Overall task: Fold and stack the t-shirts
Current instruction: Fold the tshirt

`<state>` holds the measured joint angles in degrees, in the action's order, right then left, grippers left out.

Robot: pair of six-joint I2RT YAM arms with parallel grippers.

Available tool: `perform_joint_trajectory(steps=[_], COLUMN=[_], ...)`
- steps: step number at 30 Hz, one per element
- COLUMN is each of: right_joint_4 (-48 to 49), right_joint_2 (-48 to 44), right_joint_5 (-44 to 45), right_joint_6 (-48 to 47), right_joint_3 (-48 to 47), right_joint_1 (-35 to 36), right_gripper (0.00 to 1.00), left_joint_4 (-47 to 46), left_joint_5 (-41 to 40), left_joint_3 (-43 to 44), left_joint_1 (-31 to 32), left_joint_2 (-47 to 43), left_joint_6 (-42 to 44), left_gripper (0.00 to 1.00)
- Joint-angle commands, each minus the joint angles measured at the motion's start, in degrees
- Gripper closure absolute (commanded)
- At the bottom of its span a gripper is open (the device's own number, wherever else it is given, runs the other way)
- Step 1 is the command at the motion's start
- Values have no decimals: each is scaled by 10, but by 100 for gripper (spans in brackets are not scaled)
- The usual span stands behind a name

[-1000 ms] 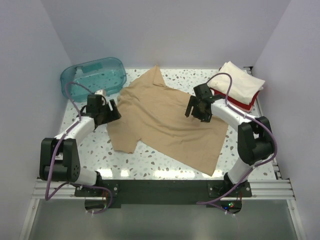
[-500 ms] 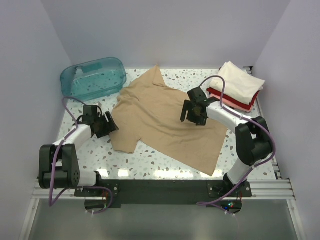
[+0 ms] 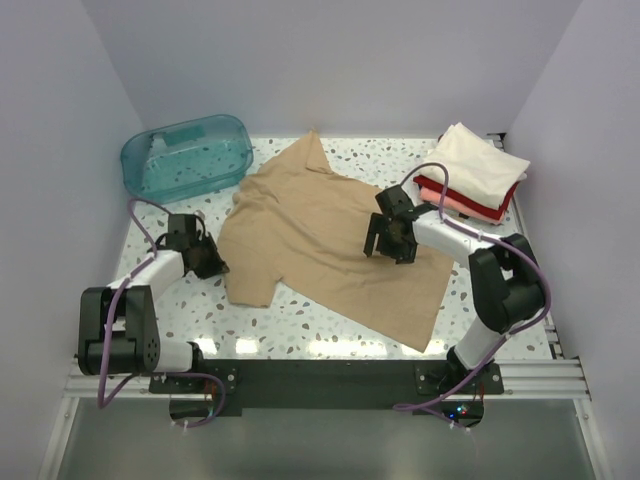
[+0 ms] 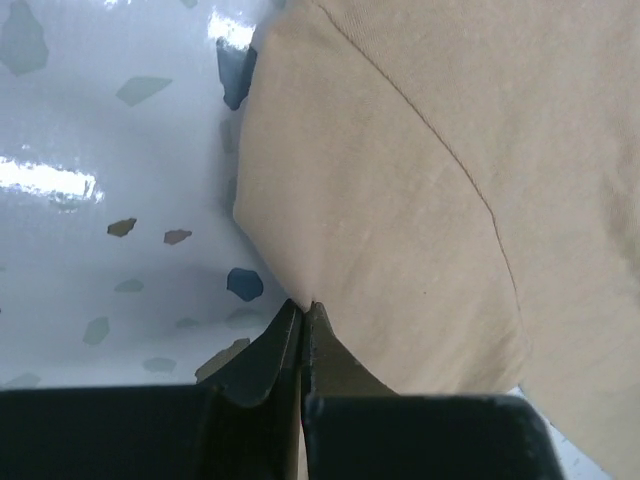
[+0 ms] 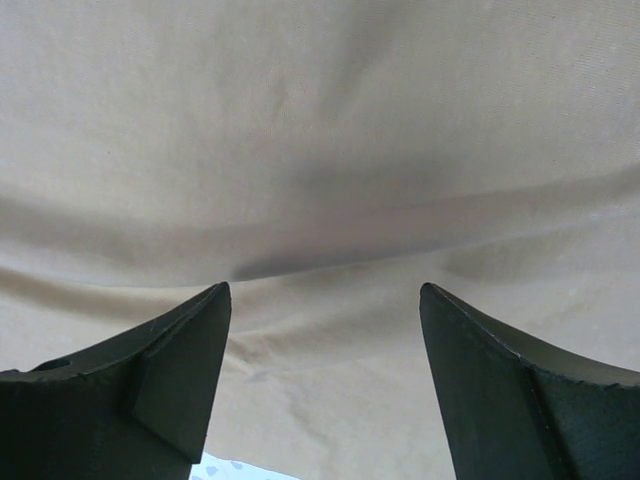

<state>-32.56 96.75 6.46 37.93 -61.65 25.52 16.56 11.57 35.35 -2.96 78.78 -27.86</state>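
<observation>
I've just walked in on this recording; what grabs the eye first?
The tan t-shirt sprawls across the table's middle, the left gripper shut at its sleeve edge and the right gripper open above its body. Folded white, pink and red shirts are stacked far right; a teal tub sits far left.

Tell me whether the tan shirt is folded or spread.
Spread. The tan shirt lies open on the table, both sleeves and hem out; the folded shirts sit stacked at right rear.
</observation>
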Motion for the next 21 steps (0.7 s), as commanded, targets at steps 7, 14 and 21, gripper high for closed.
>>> perform_joint_trajectory(steps=[7,14,21], right_joint_4=[-4,-23,-30], right_joint_2=[52,86,85], right_joint_5=[7,16,18], right_joint_6=[17,20,14], right_joint_3=[2,-8,-22], right_joint_1=[3,3,2], right_gripper=[22,21,21], left_joint_4=[170,305,274], left_joint_5=[-34,-37,-67], left_joint_3=[131,212,177], left_joint_1=[-1,-1,-6], left_joint_2=[-69,-114,-113], left_joint_6=[35,52,57], left_gripper=[100,64,53])
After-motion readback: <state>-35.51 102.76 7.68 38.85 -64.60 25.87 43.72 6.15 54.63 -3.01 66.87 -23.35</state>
